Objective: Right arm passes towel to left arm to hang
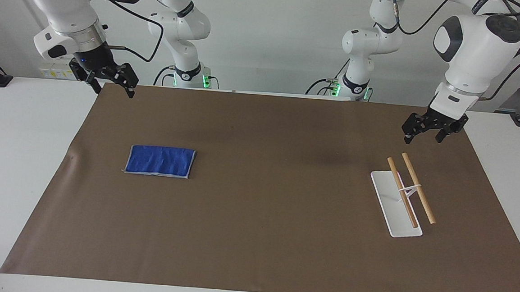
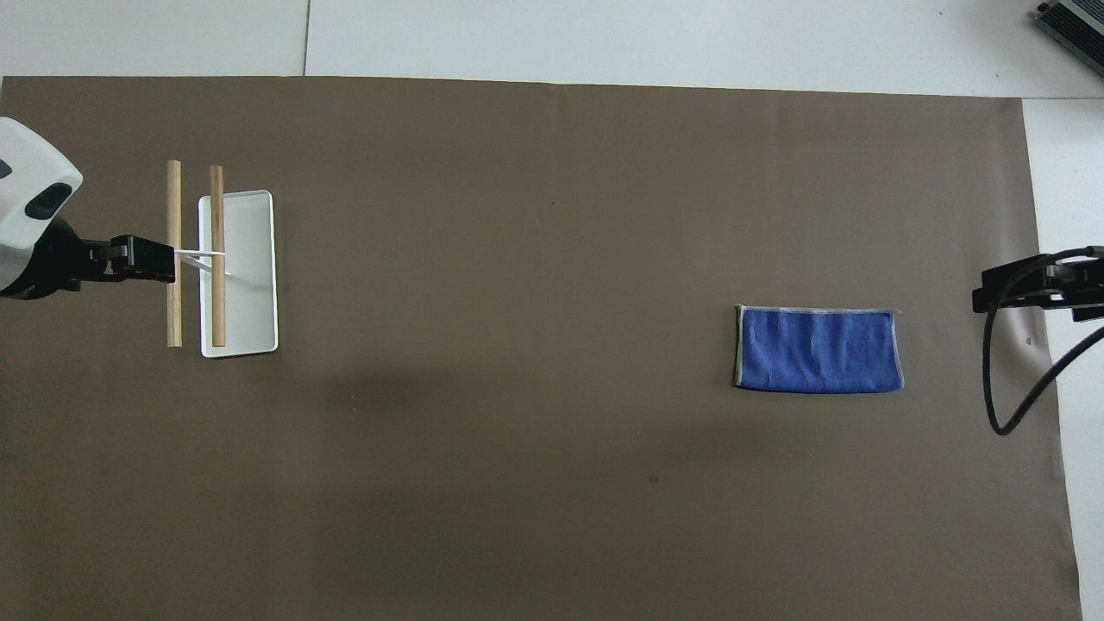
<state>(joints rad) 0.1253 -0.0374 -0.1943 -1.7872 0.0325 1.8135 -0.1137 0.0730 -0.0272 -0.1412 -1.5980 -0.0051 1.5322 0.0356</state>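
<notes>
Over the brown mat at the right arm's end of the tabletop, about midway between front and back, the right claw hangs in the air with its fingers spread apart and nothing between them. In from it, toward the mat's middle, the towel lies flat on the brown mat, a folded blue rectangle with pale trim along its edges, well apart from that claw and untouched.

Toward the left arm's end, the left claw hovers with its fingers likewise apart and empty. Just below it stands the rack, a white flat base carrying two wooden rods side by side on a thin white stand, raised above the base. The claw is up by the middle of the rods' length and is not touching them. Towel and rack sit well apart, with bare mat between.
</notes>
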